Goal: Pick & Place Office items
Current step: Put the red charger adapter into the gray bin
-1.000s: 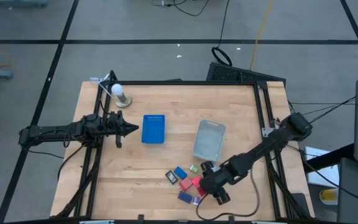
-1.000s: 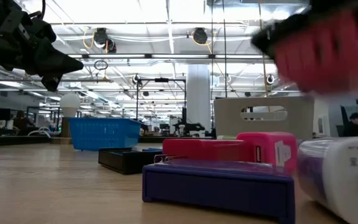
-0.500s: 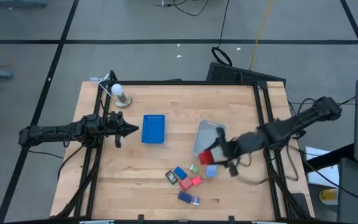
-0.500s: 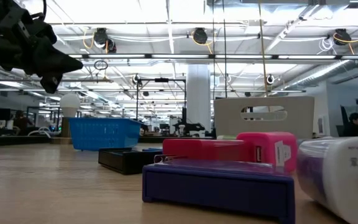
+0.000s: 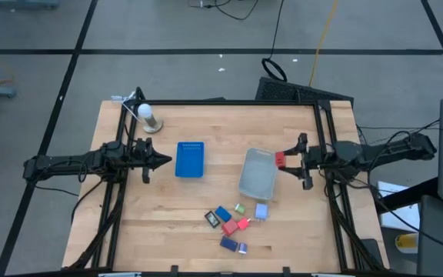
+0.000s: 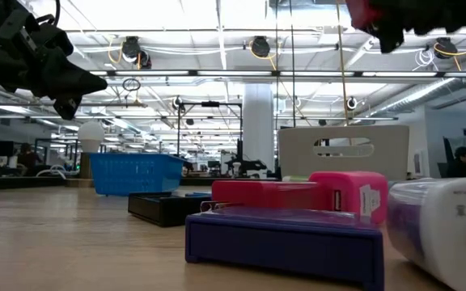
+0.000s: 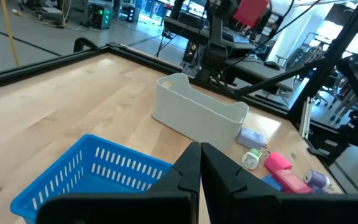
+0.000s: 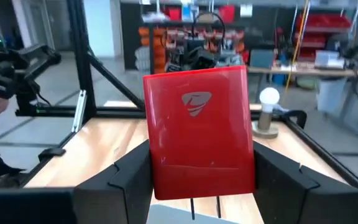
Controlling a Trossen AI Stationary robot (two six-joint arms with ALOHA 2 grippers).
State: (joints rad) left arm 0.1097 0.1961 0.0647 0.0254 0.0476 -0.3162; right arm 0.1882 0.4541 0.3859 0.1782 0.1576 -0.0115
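My left gripper [image 5: 162,160] is parked, jaws pressed together, just beside the blue tray [image 5: 190,159]. The bin [image 5: 258,173] comes next, loose items [image 5: 233,221] on the table near it. My right gripper [image 5: 287,161] pinches a red block [image 5: 280,160], in the air just off the bin's right rim. I'd shift it left over the bin, then release.

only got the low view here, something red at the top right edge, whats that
Observer: A red block clamped in the right gripper.
Operator: where is it over the table
Observer: Beside the right rim of the grey-white bin, held in the air.
Operator: and the left arm
Observer: The left gripper has its jaws shut and empty, pointing at the blue tray.
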